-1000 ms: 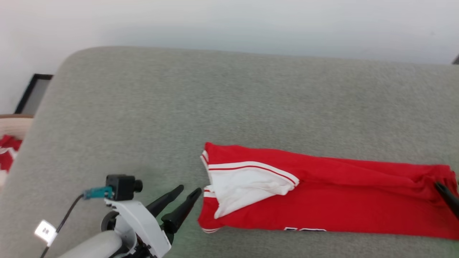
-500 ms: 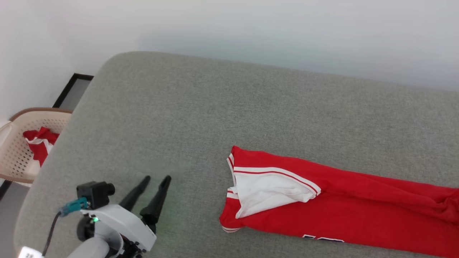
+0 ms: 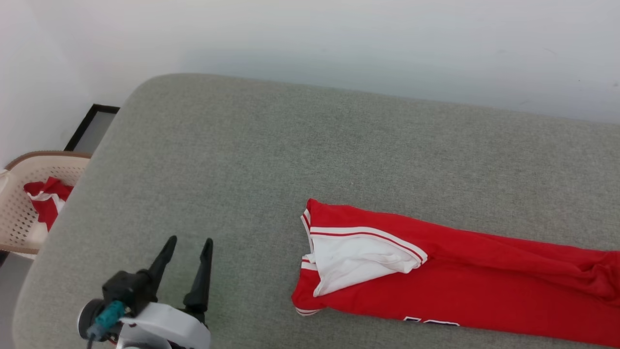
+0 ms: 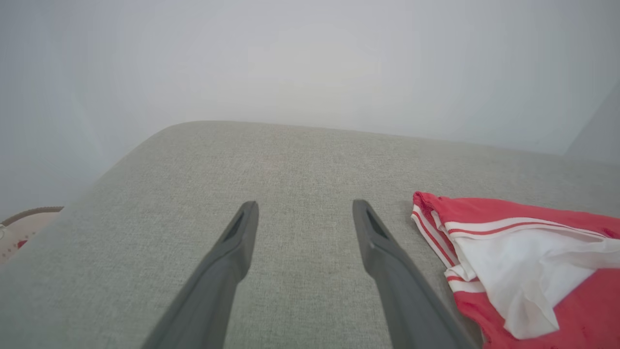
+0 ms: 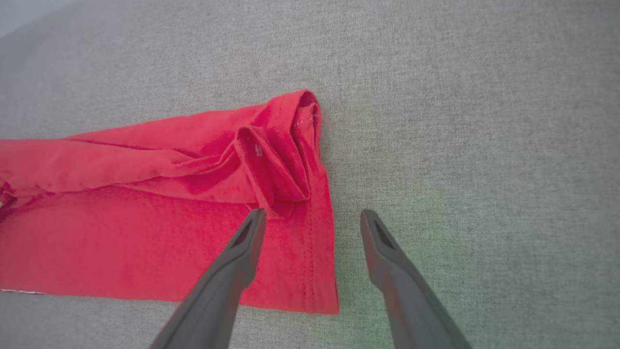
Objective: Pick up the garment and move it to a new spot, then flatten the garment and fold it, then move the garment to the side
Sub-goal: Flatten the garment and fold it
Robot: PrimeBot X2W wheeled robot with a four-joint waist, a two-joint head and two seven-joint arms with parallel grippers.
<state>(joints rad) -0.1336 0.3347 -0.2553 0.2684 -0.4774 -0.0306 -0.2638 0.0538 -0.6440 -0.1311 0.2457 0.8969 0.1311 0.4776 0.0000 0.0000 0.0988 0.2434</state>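
The garment [image 3: 460, 286] lies flat on the couch [image 3: 290, 145], folded into a long red band that runs from the middle of the seat out to the right, close to the near edge. At its left end a white sleeve [image 3: 358, 261] with red-and-white stripe trim is turned over on top of the red cloth. A sliver of black, white-outlined print [image 3: 428, 321] peeks out along the near edge. At the right end the red cloth bunches into a few raised folds beside the stitched hem [image 5: 310, 271].

The right gripper [image 5: 314, 213] is at that right end with its fingers spread wide and nothing between them. One finger is over the red cloth by the hem, the other over bare couch. Whether either tip touches cannot be told.

The left gripper [image 3: 189, 241] is at the near left, over bare couch and apart from the garment [image 4: 489, 211]. The left gripper [image 4: 305, 206] has its fingers wide apart and holds nothing.

Off the couch's left end stands a pale perforated basket [image 3: 19, 213] with a red-and-white cloth [image 3: 43, 198] in it. A dark frame [image 3: 92, 128] lies farther back on the floor. A white wall [image 3: 339, 39] rises behind the couch.
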